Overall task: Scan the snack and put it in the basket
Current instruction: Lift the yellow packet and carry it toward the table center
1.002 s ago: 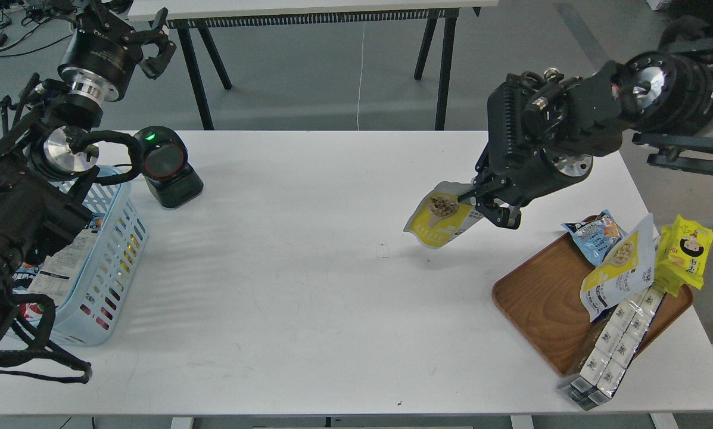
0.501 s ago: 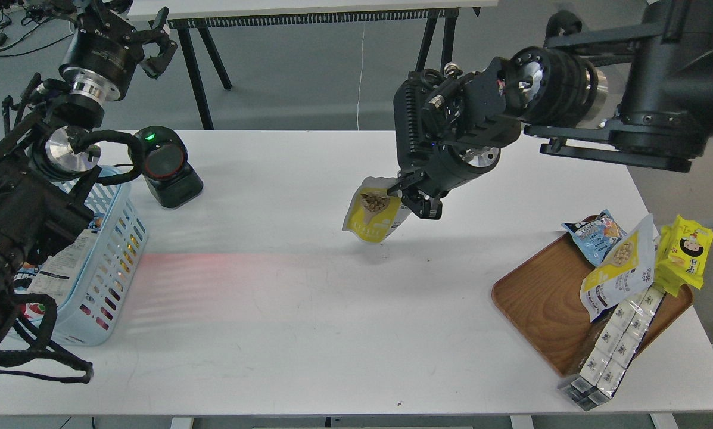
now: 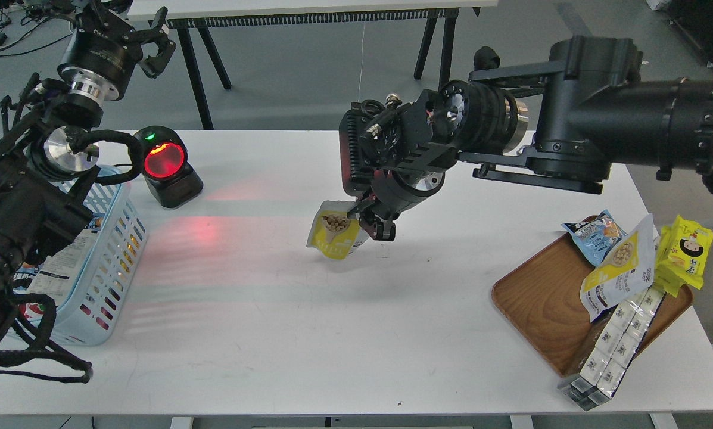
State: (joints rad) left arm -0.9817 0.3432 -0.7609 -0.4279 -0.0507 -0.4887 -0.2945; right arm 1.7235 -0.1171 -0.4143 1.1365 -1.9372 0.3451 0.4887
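Note:
My right gripper (image 3: 373, 221) is shut on the snack (image 3: 333, 236), a yellow and white-grey pouch with a round picture of beige balls. It hangs above the middle of the white table, its printed face turned left. The black scanner (image 3: 167, 167) at the back left glows red and casts red light on the table. The light-blue basket (image 3: 109, 250) stands at the left edge with packets inside, partly hidden by my left arm. My left gripper (image 3: 152, 42) is raised at the top left, open and empty.
A brown wooden tray (image 3: 547, 304) at the right holds a second yellow and white pouch (image 3: 621, 268), a light-blue packet (image 3: 594, 233), a bright-yellow packet with a cartoon face (image 3: 687, 250) and a long white pack (image 3: 618, 339). A second table's legs stand behind.
My right arm has carried the snack leftward from near the tray to the table's middle. The scanner window has lit up red. The left arm has not moved.

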